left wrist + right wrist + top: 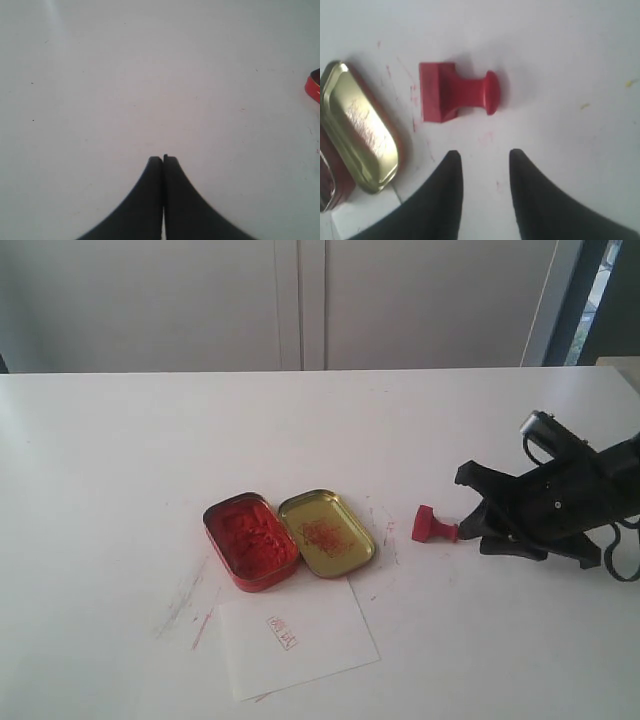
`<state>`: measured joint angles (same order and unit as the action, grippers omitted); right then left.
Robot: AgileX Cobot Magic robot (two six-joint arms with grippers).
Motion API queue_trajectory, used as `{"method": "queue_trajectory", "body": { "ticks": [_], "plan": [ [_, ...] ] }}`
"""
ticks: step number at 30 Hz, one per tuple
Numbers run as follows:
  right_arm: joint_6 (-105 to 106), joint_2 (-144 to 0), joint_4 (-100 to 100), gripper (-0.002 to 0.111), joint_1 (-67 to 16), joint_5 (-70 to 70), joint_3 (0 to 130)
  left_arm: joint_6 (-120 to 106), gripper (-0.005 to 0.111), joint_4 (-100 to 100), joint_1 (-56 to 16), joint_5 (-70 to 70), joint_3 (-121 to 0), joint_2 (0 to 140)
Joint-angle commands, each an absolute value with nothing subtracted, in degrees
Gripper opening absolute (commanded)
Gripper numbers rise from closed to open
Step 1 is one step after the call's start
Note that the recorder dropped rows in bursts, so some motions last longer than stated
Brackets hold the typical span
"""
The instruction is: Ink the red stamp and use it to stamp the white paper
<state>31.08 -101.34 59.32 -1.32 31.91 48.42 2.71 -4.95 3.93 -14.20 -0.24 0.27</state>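
red stamp (432, 528) lying sideways, right gripper (484, 153) released just beside it, ink tin (250, 583) nearby

The red stamp (433, 527) is lying on its side on the white counter (120, 460), handle pointing to 3 o'clock, just beside the right pincer (464, 504), whose fingers are spread with nothing in them. At the stamp's 9 o'clock is the gold lid (327, 532), touching the open ink tin (250, 542). The white paper (300, 640) lies at the tin's 6 o'clock with 1 red imprint (284, 632). Red smears (185, 602) at the paper's 10 o'clock.
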Motion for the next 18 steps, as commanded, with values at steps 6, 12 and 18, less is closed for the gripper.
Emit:
{"method": "queue_trajectory", "body": {
  "ticks": [6, 12, 18],
  "plan": [
    [30.99, -95.20, 54.70, 0.024, -1.11, 41.94, 46.26, 2.68, 0.000, -5.46, 3.88, -14.34, 0.00, 0.00],
    [30.99, -89.67, 51.39, 0.000, -1.11, 42.55, 43.15, 2.68, 0.000, -5.46, 3.88, -14.34, 0.00, 0.00],
    [29.43, -84.03, 45.50, 0.000, -1.11, 42.55, 40.65, 2.68, 0.000, -5.46, 3.88, -14.34, 0.00, 0.00]
  ]
}}
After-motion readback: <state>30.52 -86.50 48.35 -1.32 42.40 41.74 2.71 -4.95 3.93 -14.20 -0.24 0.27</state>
